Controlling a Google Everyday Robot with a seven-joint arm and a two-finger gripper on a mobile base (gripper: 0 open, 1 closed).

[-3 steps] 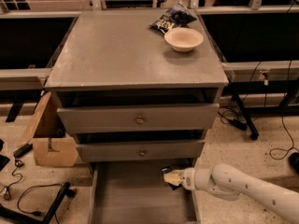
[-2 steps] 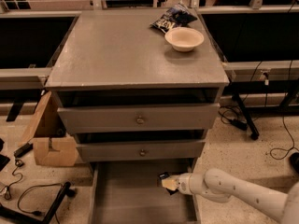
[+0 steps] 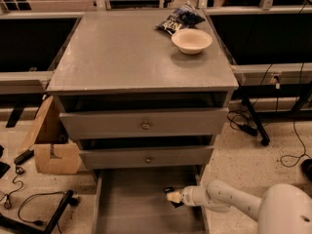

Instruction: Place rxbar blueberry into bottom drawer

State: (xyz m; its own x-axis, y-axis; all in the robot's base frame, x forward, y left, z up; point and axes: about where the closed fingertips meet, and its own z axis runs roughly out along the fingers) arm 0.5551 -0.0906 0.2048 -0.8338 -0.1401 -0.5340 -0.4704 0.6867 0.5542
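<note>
My gripper (image 3: 171,197) reaches in from the right, low over the right part of the open bottom drawer (image 3: 131,208). It is shut on the rxbar blueberry (image 3: 174,204), a small dark wrapper whose edges show just above and below the pale fingertips. The bar hangs a little above the drawer's plain grey floor. The white arm (image 3: 234,204) runs off to the lower right. The two upper drawers (image 3: 145,125) with round knobs are nearly closed.
On the cabinet top (image 3: 122,52) stand a cream bowl (image 3: 191,40) and a dark-blue-and-white snack bag (image 3: 179,18) at the back right. A cardboard box (image 3: 51,145) and cables (image 3: 34,204) lie on the floor at left. Table legs and cords are at right.
My gripper has moved slightly left and well down with the bar, staying over the drawer floor.
</note>
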